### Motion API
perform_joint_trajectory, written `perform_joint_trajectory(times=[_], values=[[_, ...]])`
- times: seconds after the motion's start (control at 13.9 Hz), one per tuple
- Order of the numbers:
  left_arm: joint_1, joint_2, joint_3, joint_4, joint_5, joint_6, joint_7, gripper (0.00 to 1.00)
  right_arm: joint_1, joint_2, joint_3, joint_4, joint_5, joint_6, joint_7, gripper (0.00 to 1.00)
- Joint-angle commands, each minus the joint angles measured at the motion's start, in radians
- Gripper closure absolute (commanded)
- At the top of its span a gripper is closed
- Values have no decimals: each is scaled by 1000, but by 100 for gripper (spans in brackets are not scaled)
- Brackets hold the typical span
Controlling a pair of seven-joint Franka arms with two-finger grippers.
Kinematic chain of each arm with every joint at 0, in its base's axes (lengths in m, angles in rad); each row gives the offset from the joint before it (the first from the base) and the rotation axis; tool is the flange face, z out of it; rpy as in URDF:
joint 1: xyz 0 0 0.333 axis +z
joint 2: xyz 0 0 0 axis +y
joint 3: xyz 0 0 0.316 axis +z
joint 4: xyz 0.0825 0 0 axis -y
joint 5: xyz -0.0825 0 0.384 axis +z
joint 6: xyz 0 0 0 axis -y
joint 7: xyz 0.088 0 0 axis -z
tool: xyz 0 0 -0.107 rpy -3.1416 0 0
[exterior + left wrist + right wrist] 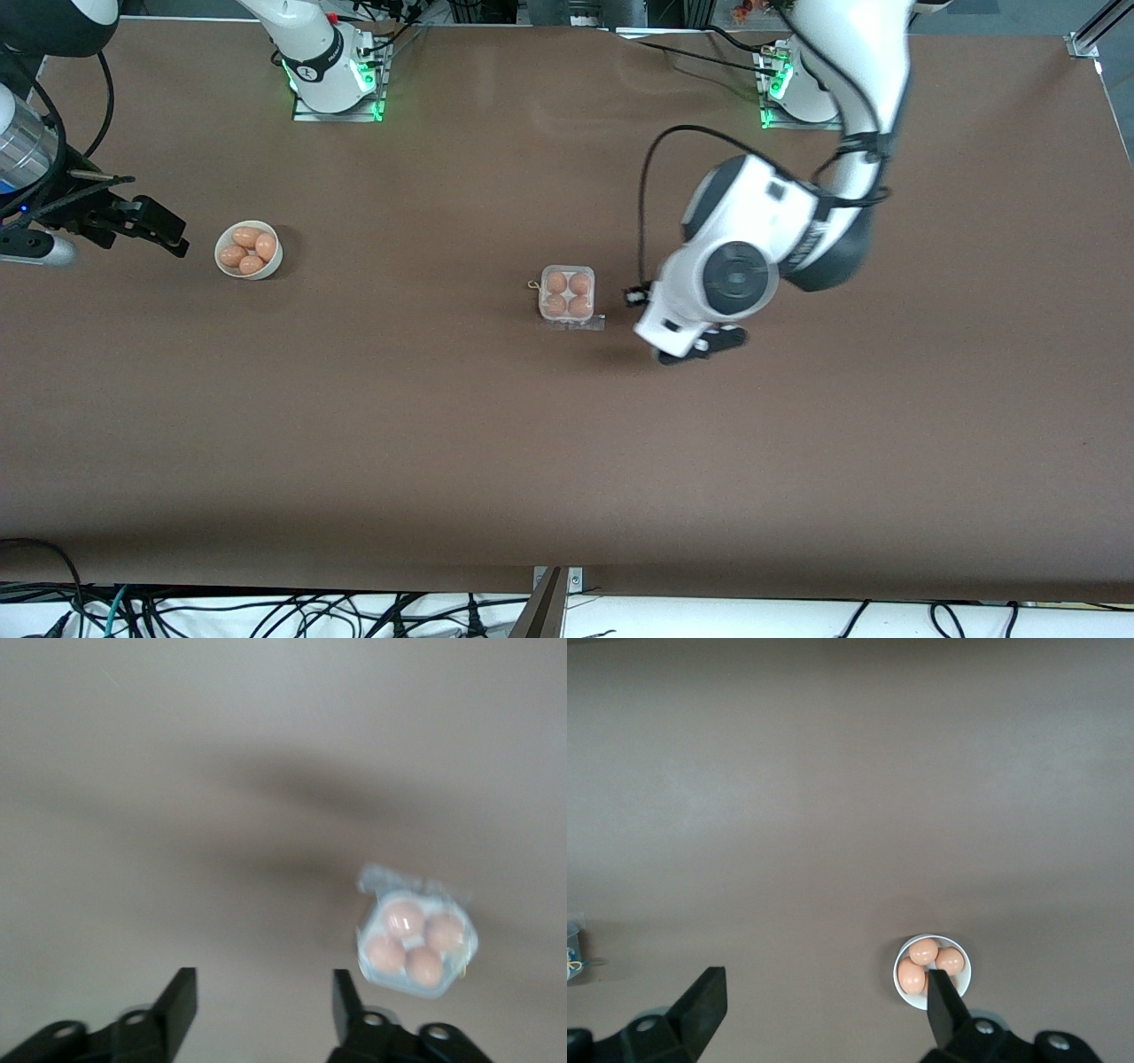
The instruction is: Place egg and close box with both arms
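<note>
Box (567,295) sits mid-frame in front view, four eggs (567,294) filling its cells, clear lid seemingly lying over them. Left gripper (704,344) hovers over bare table (354,443) just beside box, fingers apart, holding nothing. Right gripper (146,226) waits at middle left of frame, jaws wide and empty, next to bowl (249,250) of spare eggs. Risk: lid may not be latched and could spring up; any clumsy press could shove light box or crack eggs.
</note>
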Motion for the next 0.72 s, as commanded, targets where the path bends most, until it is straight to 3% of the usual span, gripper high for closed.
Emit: perform_joint_trajectory(times=[0.0,0.29,0.65], values=[[107,-13,-10,58,72,-31,78,15,-18,-13,16,-7,-6,1,3,0],[136,-23,-7,61,287,-31,179,0,-16,-13,16,-7,-6,-2,1,0],[248,-31,-2,112,295,-32,274,0,-18,-13,16,-7,-4,-2,-2,0]])
